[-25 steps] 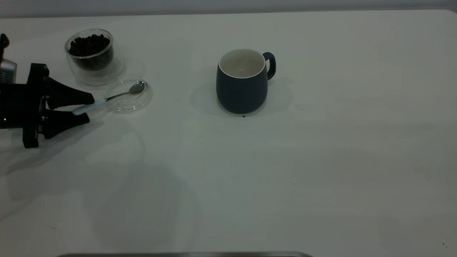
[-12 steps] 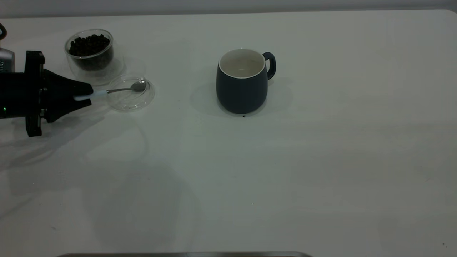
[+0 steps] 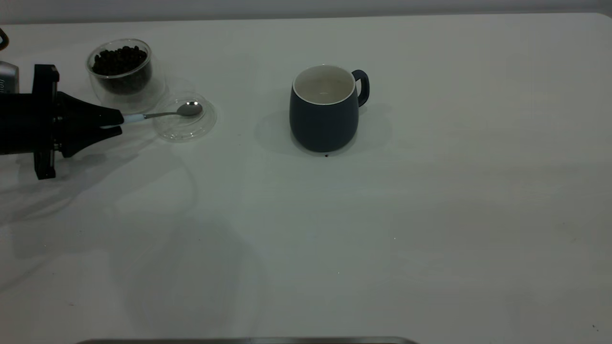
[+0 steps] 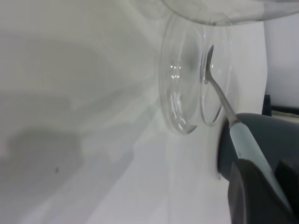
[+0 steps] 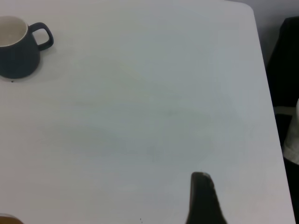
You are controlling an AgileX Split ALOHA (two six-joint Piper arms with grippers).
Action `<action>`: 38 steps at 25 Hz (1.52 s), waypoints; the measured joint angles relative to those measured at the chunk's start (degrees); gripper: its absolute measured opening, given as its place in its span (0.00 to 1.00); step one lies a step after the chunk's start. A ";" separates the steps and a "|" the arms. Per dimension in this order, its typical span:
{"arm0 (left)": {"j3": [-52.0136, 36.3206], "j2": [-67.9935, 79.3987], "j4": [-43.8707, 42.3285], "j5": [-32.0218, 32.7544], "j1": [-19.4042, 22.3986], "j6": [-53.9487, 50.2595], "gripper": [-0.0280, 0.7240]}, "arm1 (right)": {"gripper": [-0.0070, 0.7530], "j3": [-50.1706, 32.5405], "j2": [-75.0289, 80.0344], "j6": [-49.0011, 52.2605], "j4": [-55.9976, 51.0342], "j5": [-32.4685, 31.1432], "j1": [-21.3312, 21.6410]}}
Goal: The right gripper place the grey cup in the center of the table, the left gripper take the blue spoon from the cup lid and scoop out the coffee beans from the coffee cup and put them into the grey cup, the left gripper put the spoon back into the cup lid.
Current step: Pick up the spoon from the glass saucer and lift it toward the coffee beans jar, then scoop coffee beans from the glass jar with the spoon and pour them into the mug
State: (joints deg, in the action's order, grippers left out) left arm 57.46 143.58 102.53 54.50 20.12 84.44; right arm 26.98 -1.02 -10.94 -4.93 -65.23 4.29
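Exterior view: the left gripper [image 3: 112, 125] is at the desk's [image 3: 306, 229] left edge, jaws pinching the blue spoon [image 3: 158, 114] by its handle — its bowl is over the glass lid [image 3: 186, 125]. The bean cup [image 3: 125, 74] sits just behind. The grey mug [image 3: 325, 107] stands mid-desk — I cannot tell about the right jaws.

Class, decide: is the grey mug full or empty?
Empty: the grey cup stands upright, showing only its bare white inside; the coffee beans remain in the coffee cup.
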 joint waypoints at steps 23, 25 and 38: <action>10.16 -15.26 -28.95 10.70 10.18 -27.40 0.22 | 0.61 0.00 0.00 0.00 0.00 0.00 0.00; 17.70 -15.93 -39.32 11.31 10.18 -34.92 0.22 | 0.61 0.00 0.00 0.00 0.00 0.00 0.00; 42.22 -9.97 -50.40 12.27 9.69 -47.15 0.22 | 0.61 0.00 0.00 0.00 -0.04 0.00 0.00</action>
State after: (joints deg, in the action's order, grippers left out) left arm 99.68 133.61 52.13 66.77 29.82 37.29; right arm 26.98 -1.02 -10.94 -4.97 -65.23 4.29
